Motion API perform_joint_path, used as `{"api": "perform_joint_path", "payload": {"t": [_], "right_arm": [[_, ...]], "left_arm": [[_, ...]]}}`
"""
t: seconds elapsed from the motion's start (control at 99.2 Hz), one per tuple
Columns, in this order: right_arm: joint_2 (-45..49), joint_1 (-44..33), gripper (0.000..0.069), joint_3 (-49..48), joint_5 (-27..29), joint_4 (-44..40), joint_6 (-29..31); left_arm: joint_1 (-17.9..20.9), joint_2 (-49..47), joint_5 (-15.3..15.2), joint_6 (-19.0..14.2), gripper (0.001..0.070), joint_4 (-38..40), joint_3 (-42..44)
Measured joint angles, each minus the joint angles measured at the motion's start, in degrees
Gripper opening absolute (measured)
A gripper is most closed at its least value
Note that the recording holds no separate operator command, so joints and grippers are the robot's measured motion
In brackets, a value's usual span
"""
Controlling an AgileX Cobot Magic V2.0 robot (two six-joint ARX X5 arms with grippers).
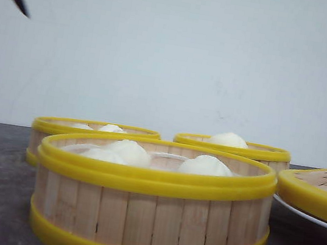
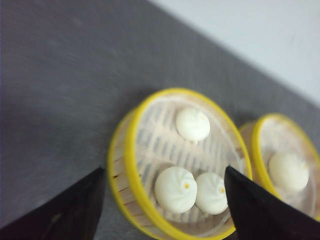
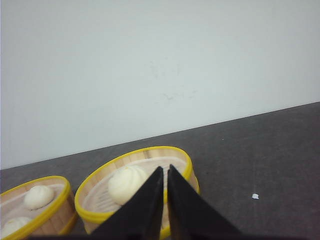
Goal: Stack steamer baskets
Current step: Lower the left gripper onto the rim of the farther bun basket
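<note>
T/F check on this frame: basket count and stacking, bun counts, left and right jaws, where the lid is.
1. Three steamer baskets sit on the table, none stacked. True: near basket, back-left basket, back-right basket each stand alone.
2. The back-left basket holds one bun. False: the left wrist view shows three buns in it.
3. The left gripper has its jaws wide apart above that basket. True.
4. The right gripper is open. False: its jaws are nearly together, holding nothing.
5. The lid covers the near basket. False: it lies on the white plate at the right; the near basket is open, buns showing.
</note>
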Motion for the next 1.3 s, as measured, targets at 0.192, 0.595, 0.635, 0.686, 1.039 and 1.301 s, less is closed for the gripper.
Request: {"api": "perform_joint_path", "payload": {"t": [0.192, 0.595, 0.635, 0.686, 1.039, 1.301], "right_arm": [[0.0, 0.0, 0.001, 0.0, -1.4, -0.3, 0.1], [0.0, 0.0, 0.001, 0.0, -1.4, -4.0, 0.2], [0.0, 0.0, 0.001, 0.0, -1.5, -4.0, 0.2], [0.0, 0.0, 0.001, 0.0, -1.5, -4.0, 0.2], [0.0, 0.0, 0.001, 0.0, -1.4, -6.5, 0.2], [0.0, 0.0, 0.001, 0.0, -1.5, -7.7, 0.2]], "left_arm": [[-3.1, 18.6, 1.0, 7.2, 0.0466, -19.4, 19.9], [-6.3, 37.3, -7.5, 13.1, 0.0358, -33.0, 31.1], [-6.7, 37.5, -7.7, 13.1, 0.0353, -32.4, 31.1], [-7.1, 37.6, -8.5, 13.1, 0.0347, -31.5, 31.1], [-9.0, 40.2, -11.6, 13.1, 0.0119, -30.8, 31.5], [-9.1, 40.7, -12.2, 12.2, 0.0033, -30.0, 32.2]]}}
